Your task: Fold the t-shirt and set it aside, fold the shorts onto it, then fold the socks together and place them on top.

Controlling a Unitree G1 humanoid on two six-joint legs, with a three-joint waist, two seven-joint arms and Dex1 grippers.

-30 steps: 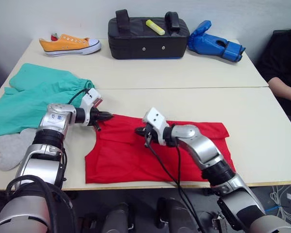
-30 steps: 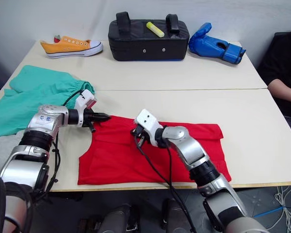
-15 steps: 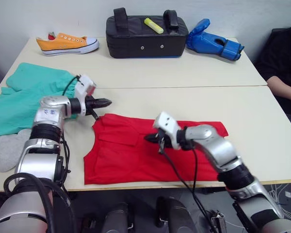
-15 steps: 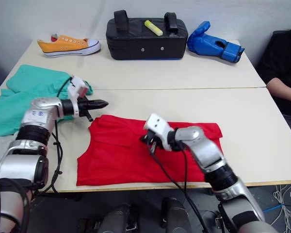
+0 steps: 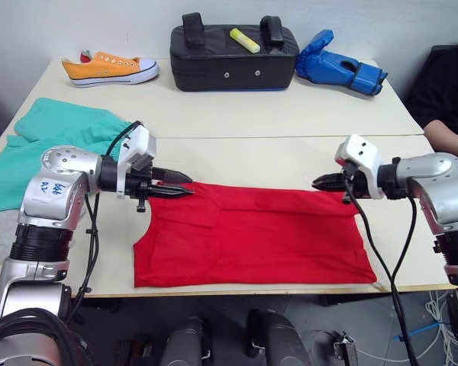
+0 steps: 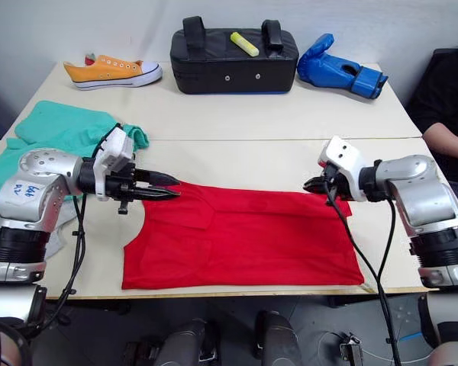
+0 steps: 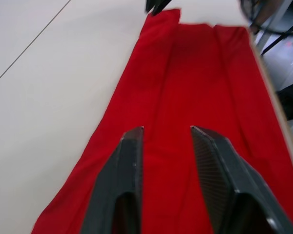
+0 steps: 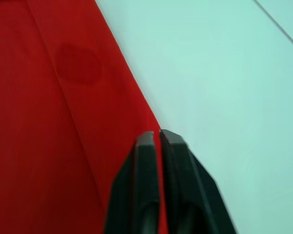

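The plain bright red sleeveless cloth shirt [image 5: 252, 236] lies spread flat across the lower middle of the frame, on the near part of the pale worktop [image 5: 290, 122], its lower hem close to the worktop's front edge. At its upper right corner the right gripper [image 6: 311, 185] has its jaws pressed together, empty above the shirt's edge; the right wrist view shows red cloth [image 8: 63, 122] lying beneath the two closed black fingers [image 8: 146, 161]. At the shirt's upper left corner the left gripper [image 5: 185, 191] reaches over the cloth with its jaws parted a little and nothing between them; in the left wrist view its two fingers [image 7: 132, 165] stand apart above the red fabric [image 7: 185, 87], and whether they touch it cannot be told.

One pair of teal soft cloth shorts [image 5: 53, 137] lies at the left of the frame, partly hidden by the left arm and cut off by the frame's edge. Below them only a sliver of light grey sock [image 5: 0, 223] shows, so the count of socks cannot be made out.

Along the top of the frame stand one orange sneaker [image 5: 111, 69], one black padded bag [image 5: 233, 61] with one yellow marker [image 5: 244, 40] on it, and one blue boxing glove [image 5: 340, 69]. A person's arm [image 5: 450, 137] shows at the right edge.
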